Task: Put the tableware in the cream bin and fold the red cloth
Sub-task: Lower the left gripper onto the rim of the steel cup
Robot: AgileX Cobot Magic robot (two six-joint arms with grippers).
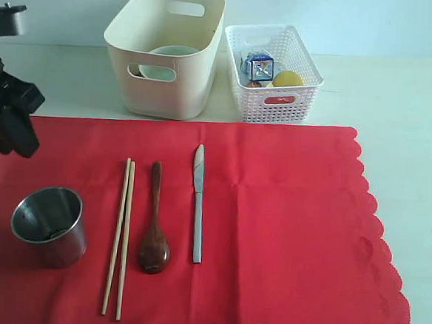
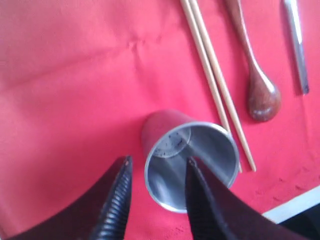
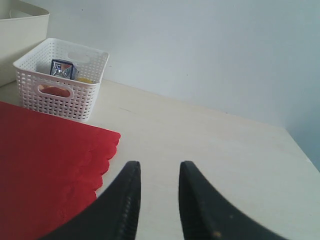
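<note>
You've got the bowl (image 1: 170, 61) in the cream bin (image 1: 185, 93); steel cup (image 1: 50, 224), chopsticks (image 1: 119, 237), spoon (image 1: 154, 235), knife (image 1: 197, 205) lie on the unfolded red cloth (image 1: 270, 232), left jaws wide over the cup, right jaws apart, empty.

From my station this reads as a robot lab bench staged like a dining table rather than a real home. A plain pale wall (image 1: 359, 20) backs a cream table (image 1: 405, 108). A red cloth (image 1: 270, 232) covers most of it, and a cup (image 1: 50, 224), chopsticks (image 1: 119, 237), a spoon (image 1: 154, 232) and a knife (image 1: 197, 205) are set out on the cloth side by side in a tidy row, like a test layout. Behind the cloth a cream bin (image 1: 185, 78) with a bowl (image 1: 172, 53) inside stands just beside a white basket (image 1: 275, 107) holding a carton (image 1: 260, 65) and a lemon (image 1: 287, 79). My black arm (image 1: 4, 110) juts in at the left edge of the exterior view, above the cloth.
</note>
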